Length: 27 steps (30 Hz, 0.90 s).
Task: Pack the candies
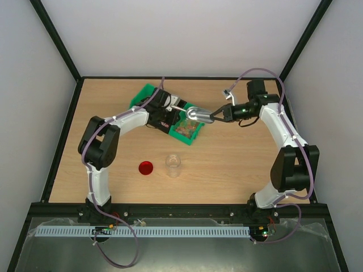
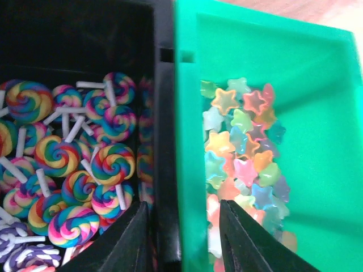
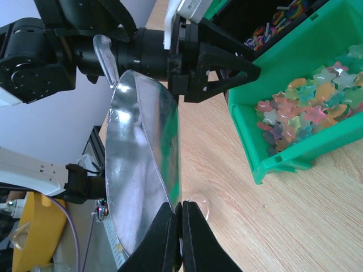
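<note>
The candies (image 2: 244, 141) are small translucent stars in pink, orange, yellow, green and blue. They lie heaped in a green bin (image 2: 317, 85) that stands on the tabletop (image 1: 238, 164).

Directly against this bin stands a black bin (image 2: 85, 39) filled with rainbow swirl lollipops (image 2: 85, 158) on white sticks.

Left pincer (image 2: 183, 207): released. The jaws stand apart and straddle the two adjoining bin walls, one finger inside the black bin and the other inside the green bin. A strip of candies shows between the green wall and the finger on that side.

Right pincer (image 3: 178, 205): clenched on the silver metal scoop (image 3: 142, 158), with the fingers almost together on its near end. The scoop bowl is held above the tabletop, just beside the green bin's rim.

Top view only:
- A second green bin (image 1: 144, 97) stands on the far side of the black bin.
- A red lid (image 1: 146, 168) and a clear jar (image 1: 173, 165) stand near each other, well apart from the bins.

The right wrist view shows the left pincer from outside, poised over the bin edge.
</note>
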Tool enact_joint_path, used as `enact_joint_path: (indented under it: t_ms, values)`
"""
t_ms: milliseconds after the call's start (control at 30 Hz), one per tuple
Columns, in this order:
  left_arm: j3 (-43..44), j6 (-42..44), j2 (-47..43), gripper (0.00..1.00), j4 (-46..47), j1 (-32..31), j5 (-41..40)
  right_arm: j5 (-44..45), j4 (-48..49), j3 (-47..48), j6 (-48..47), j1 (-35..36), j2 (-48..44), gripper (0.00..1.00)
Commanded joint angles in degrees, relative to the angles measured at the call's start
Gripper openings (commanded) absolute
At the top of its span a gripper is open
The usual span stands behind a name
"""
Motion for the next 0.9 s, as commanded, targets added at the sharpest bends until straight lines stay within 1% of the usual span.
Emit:
enact_joint_path:
  t_ms: [0,67,100,233,300,367,400,467,600,700,767,867]
  values:
    - [-1.1,-1.9,-6.7,0.46,2.1,1.4,9.4,-1.3,-3.3,-1.1,-1.1,-0.4,-1.8,0.01]
    - [-1.3,-0.7,-9.3,0.67,1.9,3.6,11.3,-2.0,-3.0,-1.6,-1.1,-0.4,-1.9,0.01]
    - [-1.3,0.3,-10.8,0.76,1.5,4.6,12.1,-2.2,-2.9,-1.6,-1.1,-0.4,-2.0,0.01]
    - [-1.5,7.0,-16.9,0.95,-1.4,10.3,15.7,-4.0,-2.7,-0.9,-0.9,-0.3,-1.4,0.01]
    - [-1.8,11.3,-21.1,0.98,-3.2,14.7,20.7,-4.6,-2.9,-0.2,-0.8,-0.2,-0.7,0.01]
    - [-2.1,15.7,-24.7,1.00,-5.6,19.4,27.9,-5.2,-3.4,0.6,-1.1,0.1,0.0,0.01]
    - [-1.6,19.3,-26.4,1.00,-8.3,20.8,31.6,-5.6,-3.9,1.1,-1.5,0.4,0.5,0.01]
    - [-0.6,29.6,-30.0,1.00,-15.4,21.4,32.4,-6.2,-5.7,2.4,-2.8,1.5,1.8,0.01]
    - [-0.3,48.5,-36.3,0.99,-29.4,19.5,31.3,-6.6,-9.1,5.5,-6.2,5.2,4.0,0.01]
    - [-2.2,57.7,-40.5,0.98,-34.8,17.5,31.9,-6.8,-11.8,7.9,-8.6,8.2,5.8,0.01]
    - [-4.3,60.5,-43.0,0.94,-35.7,14.7,29.9,-7.6,-13.6,9.7,-9.7,9.6,7.1,0.01]
    - [-7.4,60.0,-46.1,0.87,-33.6,7.7,23.3,-8.3,-16.0,11.8,-11.3,11.1,8.5,0.01]
